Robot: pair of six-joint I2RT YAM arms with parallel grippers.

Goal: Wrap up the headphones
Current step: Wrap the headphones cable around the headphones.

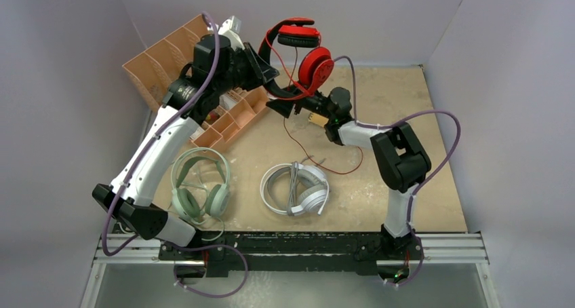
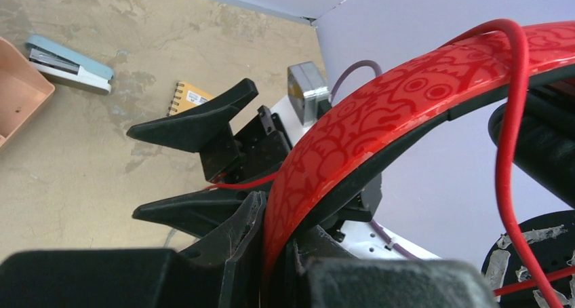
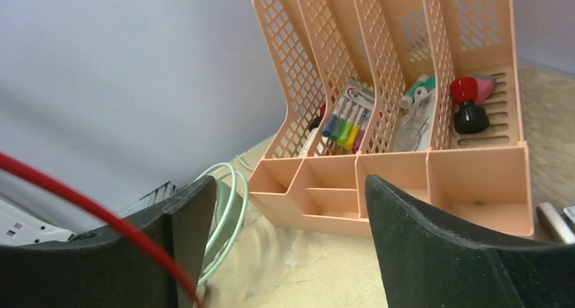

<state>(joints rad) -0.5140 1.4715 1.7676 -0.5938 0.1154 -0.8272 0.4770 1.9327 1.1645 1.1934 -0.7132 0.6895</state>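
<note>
The red and black headphones (image 1: pixel 306 52) hang in the air at the back. My left gripper (image 1: pixel 271 69) is shut on their patterned red headband (image 2: pixel 380 111), which sits pinched between the jaws of the left gripper (image 2: pixel 278 220). My right gripper (image 1: pixel 285 103) stands open just below and holds nothing. In its own view the right gripper (image 3: pixel 291 213) shows the peach desk organizer and table between its fingers, and the red cord (image 3: pixel 81 199) crosses in front of its left finger. More red cord (image 1: pixel 339 167) trails on the table. The white headphones (image 1: pixel 296 189) and the mint-green headphones (image 1: pixel 200 186) lie flat near the front.
A peach desk organizer (image 1: pixel 169 64) with pens and small items stands at the back left, also the peach organizer (image 3: pixel 380 118) in the right wrist view. A blue stapler (image 2: pixel 68 64) and a small yellow notebook (image 2: pixel 193 98) lie on the tabletop. Walls close in the sides and back.
</note>
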